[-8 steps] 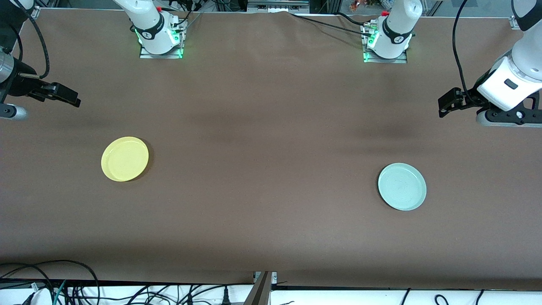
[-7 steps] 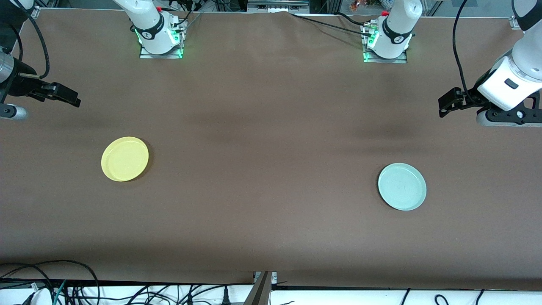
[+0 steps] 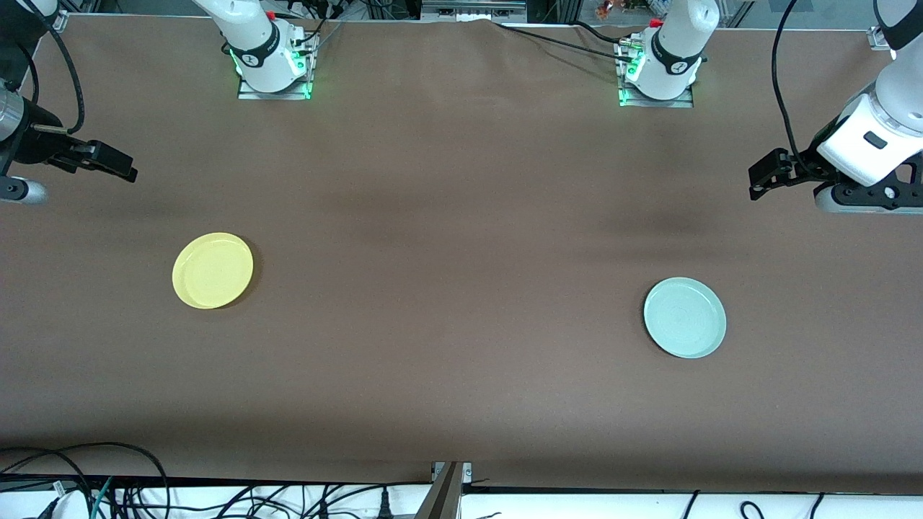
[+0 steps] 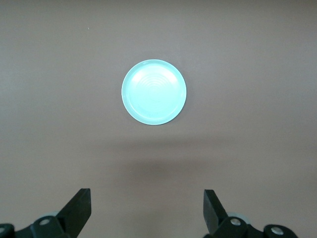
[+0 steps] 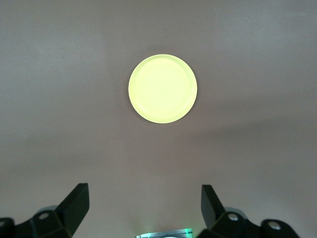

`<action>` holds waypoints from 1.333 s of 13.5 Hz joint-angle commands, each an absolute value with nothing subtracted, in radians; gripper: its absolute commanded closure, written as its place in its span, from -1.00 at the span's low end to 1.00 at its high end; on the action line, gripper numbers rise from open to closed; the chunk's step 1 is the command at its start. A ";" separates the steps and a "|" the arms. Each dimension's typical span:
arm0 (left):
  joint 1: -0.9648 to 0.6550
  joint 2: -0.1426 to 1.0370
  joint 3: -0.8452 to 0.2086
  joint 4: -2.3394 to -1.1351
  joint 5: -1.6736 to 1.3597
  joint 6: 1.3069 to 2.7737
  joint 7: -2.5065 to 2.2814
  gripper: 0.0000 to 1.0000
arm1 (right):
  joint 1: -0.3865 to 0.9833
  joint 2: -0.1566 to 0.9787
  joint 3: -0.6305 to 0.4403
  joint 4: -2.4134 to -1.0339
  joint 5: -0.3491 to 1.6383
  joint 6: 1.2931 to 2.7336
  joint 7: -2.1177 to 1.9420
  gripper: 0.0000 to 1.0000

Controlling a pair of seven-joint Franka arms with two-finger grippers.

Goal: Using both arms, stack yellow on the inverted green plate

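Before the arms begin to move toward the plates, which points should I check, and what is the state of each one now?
1. Left gripper open, holding nothing: ok.
2. Right gripper open, holding nothing: ok.
3. Green plate lies flat on the table, apart from everything: ok.
4. Green plate inverted: not ok, it seems rim up, with rings showing inside.
5. Yellow plate lies alone toward the right arm's end, nothing on it: ok.
6. Each wrist view shows its own plate whole: ok.
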State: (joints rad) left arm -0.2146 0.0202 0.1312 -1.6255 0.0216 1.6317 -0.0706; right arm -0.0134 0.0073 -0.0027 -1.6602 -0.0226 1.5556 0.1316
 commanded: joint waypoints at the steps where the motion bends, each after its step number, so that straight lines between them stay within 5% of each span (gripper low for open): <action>1: -0.202 -0.009 0.124 -1.654 0.000 1.637 -0.077 -1.00 | -0.017 0.002 -0.002 -1.660 -0.021 1.545 0.133 -1.00; 18: -0.201 0.081 0.114 -1.586 0.002 1.605 -0.152 -1.00 | -0.017 0.002 -0.002 -1.660 -0.020 1.546 0.127 -1.00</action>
State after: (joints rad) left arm -0.2030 0.0680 0.1116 -1.6121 0.0207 1.6267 -0.1478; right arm -0.0134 0.0074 -0.0027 -1.6602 -0.0225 1.5555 0.1316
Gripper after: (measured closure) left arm 0.000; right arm 0.000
